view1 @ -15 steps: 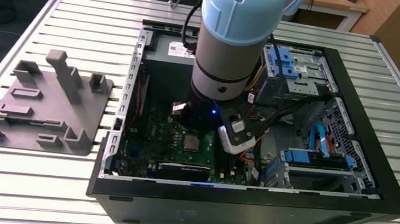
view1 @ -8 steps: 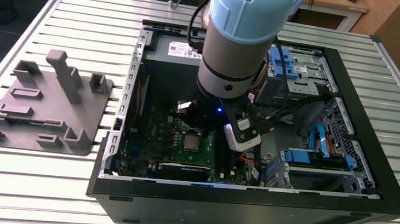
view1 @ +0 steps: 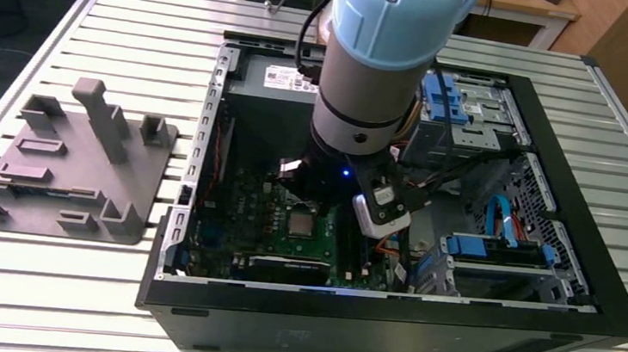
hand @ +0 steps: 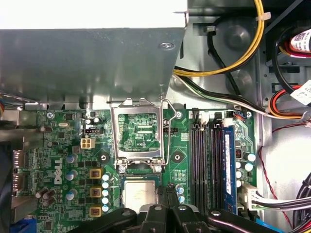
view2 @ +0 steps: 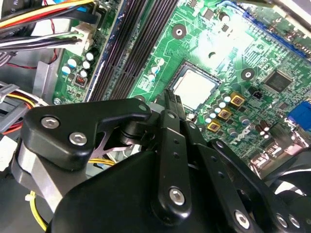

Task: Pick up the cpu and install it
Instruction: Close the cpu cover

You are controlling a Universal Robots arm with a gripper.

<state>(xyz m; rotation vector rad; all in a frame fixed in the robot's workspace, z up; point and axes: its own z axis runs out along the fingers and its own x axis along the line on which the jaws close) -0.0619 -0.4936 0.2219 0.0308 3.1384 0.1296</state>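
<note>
The cpu [hand: 140,192] lies flat in its socket on the green motherboard [hand: 63,145], silvery top up; it is also seen in the second wrist view [view2: 194,89] and in the exterior view [view1: 302,223]. The socket's metal load plate [hand: 137,130] stands flipped open beside it, with its wire lever [hand: 167,131] raised. My gripper [view2: 170,101] hovers over the edge of the cpu, its two thin black fingers [hand: 165,194] pressed together with nothing between them. In the exterior view the arm [view1: 358,102] reaches down into the open computer case [view1: 562,243].
Black memory slots [hand: 198,160] and a seated memory stick [hand: 228,160] run beside the socket. A grey metal box [hand: 87,58] overhangs the board. Cable bundles [hand: 233,63] lie nearby. On the slatted table, a grey fixture [view1: 73,166] stands at the exterior view's left.
</note>
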